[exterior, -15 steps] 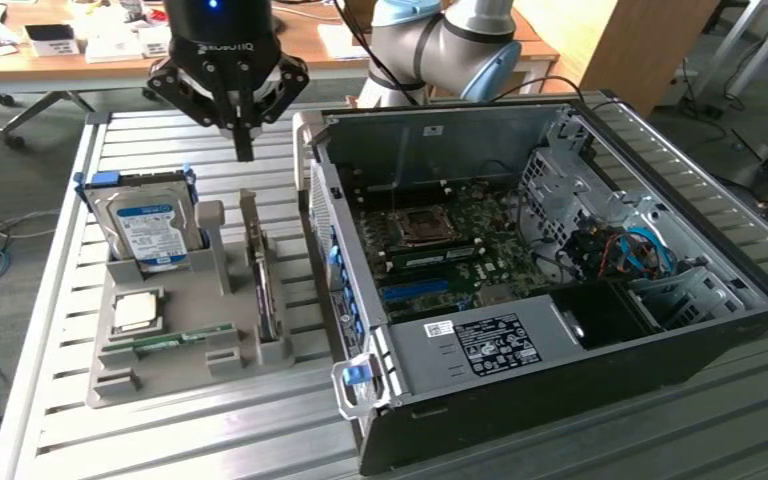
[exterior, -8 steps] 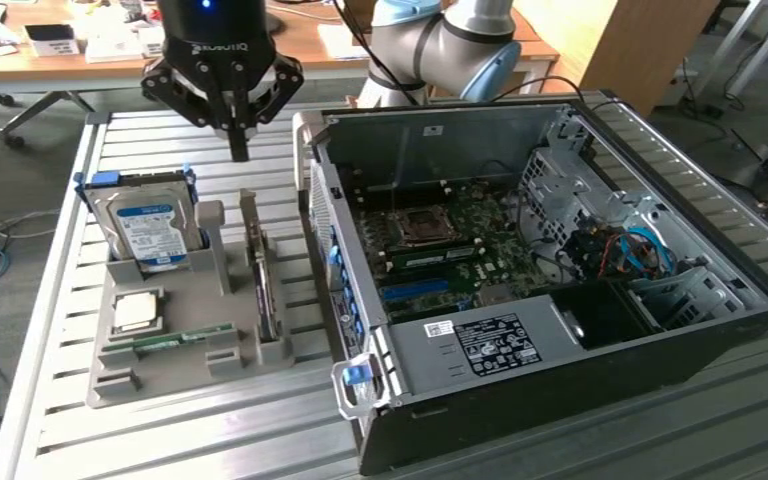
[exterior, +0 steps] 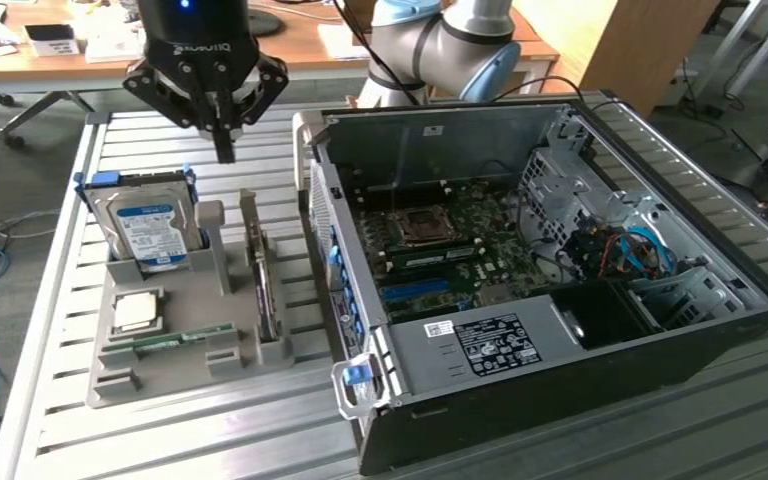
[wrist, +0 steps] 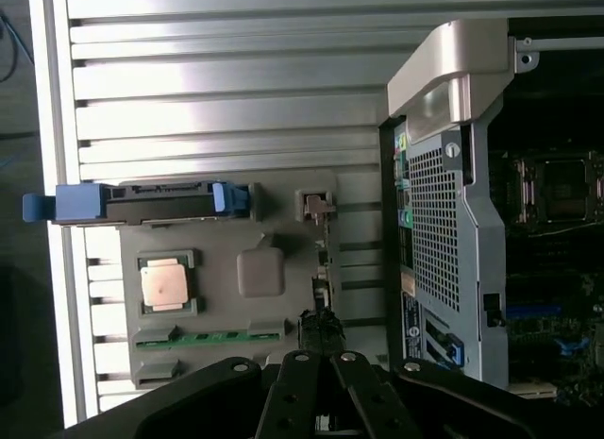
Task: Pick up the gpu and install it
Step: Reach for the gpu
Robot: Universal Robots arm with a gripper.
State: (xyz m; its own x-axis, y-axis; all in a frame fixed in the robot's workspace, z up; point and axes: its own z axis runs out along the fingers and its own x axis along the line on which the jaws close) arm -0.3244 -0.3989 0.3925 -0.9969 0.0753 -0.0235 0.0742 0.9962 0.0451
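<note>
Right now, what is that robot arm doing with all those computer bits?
The robot arm's gripper hangs shut and empty above a grey holder that sits beside an open computer case. The gpu stands on its edge in the holder and has not been picked up yet. A hard drive, a chip and a memory stick sit in the holder too.

A parts tray [exterior: 157,385] is set on the table [exterior: 184,440], at the exterior view's left of the computer case [exterior: 598,380]. In it, the hard drive [exterior: 151,230] is stood behind the processor [exterior: 135,310], the gpu [exterior: 265,290] nearest the case.
</note>
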